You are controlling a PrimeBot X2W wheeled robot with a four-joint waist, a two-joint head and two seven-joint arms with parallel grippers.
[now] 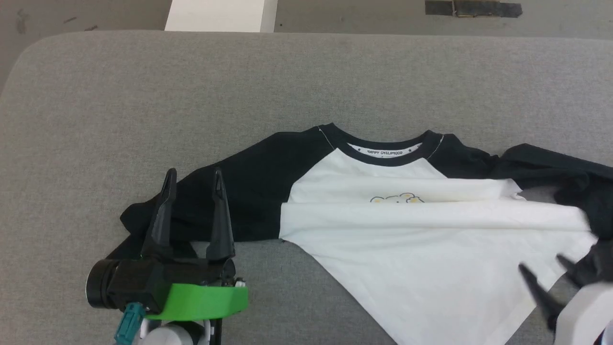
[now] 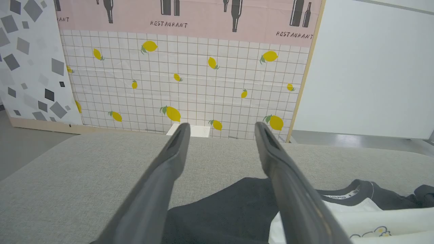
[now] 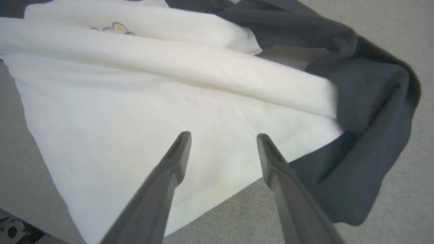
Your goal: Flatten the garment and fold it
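The garment [image 1: 407,249] lies on the grey surface, a white body with black sleeves and black neckband [image 1: 383,143]. Its white body is folded over itself, half covering the small print [image 1: 395,198]. The left black sleeve [image 1: 239,191] stretches out flat; the right sleeve [image 1: 565,177] is bunched. My left gripper [image 1: 194,179] hovers open over the left sleeve [image 2: 220,213], nothing between its fingers. At the lower right my right gripper [image 1: 543,266] is open just above the white hem [image 3: 210,189], holding nothing. The bunched sleeve [image 3: 366,135] lies beside it.
The grey padded table [image 1: 143,96] runs wide, with bare cloth behind and left of the shirt. A white block [image 1: 220,15] stands beyond its far edge. A lemon-patterned wall panel [image 2: 190,74] stands behind the table.
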